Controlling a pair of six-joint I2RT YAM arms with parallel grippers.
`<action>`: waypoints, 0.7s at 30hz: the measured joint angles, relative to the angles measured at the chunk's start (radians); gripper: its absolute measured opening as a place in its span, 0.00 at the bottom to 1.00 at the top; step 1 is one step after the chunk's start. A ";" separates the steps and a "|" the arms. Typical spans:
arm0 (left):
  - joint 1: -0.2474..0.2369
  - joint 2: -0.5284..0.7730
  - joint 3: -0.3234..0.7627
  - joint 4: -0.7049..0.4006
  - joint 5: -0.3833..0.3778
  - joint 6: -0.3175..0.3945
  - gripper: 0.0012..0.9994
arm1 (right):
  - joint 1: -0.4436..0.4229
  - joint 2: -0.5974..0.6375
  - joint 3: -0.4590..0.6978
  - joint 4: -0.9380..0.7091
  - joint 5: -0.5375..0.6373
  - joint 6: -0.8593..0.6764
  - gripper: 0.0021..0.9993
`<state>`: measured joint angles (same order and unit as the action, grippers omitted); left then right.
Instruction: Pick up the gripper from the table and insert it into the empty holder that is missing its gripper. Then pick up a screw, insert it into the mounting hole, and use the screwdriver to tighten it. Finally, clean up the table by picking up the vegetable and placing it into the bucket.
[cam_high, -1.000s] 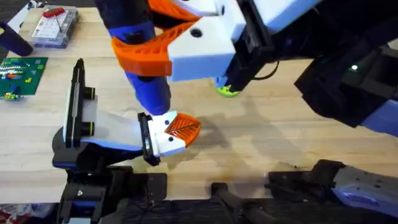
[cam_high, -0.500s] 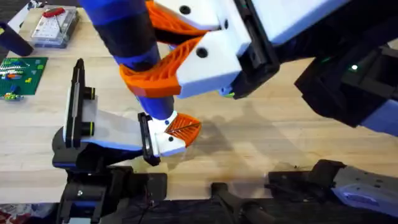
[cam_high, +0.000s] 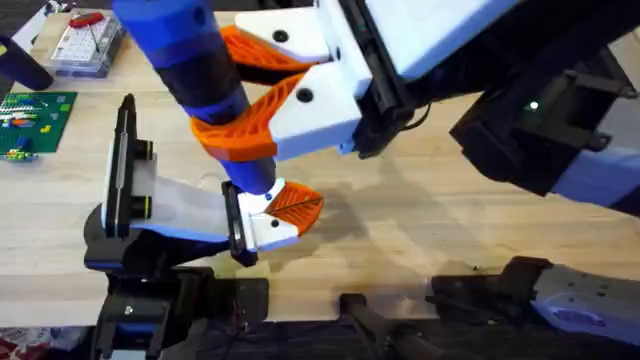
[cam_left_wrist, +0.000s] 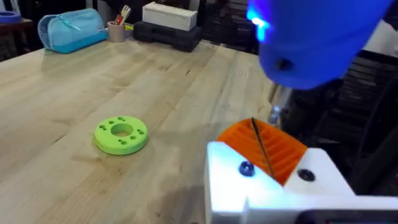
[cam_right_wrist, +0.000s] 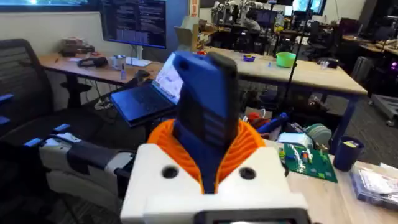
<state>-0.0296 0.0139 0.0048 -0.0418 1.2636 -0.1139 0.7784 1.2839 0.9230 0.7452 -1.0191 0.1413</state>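
1. The orange gripper pad (cam_high: 293, 203) already sits in the holder (cam_high: 262, 228), lower centre of the overhead view.
2. The right gripper (cam_high: 250, 105) clamps the blue screwdriver (cam_high: 205, 80), its tip near the pad but clear of the screws: tightening is not under way.
3. The left gripper is empty.
4. The vegetable cleanup remains.

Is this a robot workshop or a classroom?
Probably a robot lab or workshop: a circuit board lies on the wooden table, and a laptop sits on a desk behind.
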 joint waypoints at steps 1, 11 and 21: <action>0.000 0.000 0.000 0.000 0.000 0.000 0.01 | 0.000 0.000 0.000 0.000 0.000 0.000 0.06; 0.000 0.000 0.000 0.000 0.000 0.000 0.01 | 0.000 0.000 -0.019 0.047 0.002 0.000 0.06; 0.000 0.000 0.000 0.000 0.000 0.000 0.01 | 0.000 0.000 -0.062 0.048 0.013 0.001 0.06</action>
<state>-0.0296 0.0139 0.0048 -0.0418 1.2636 -0.1139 0.7784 1.2842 0.8612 0.7932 -1.0056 0.1421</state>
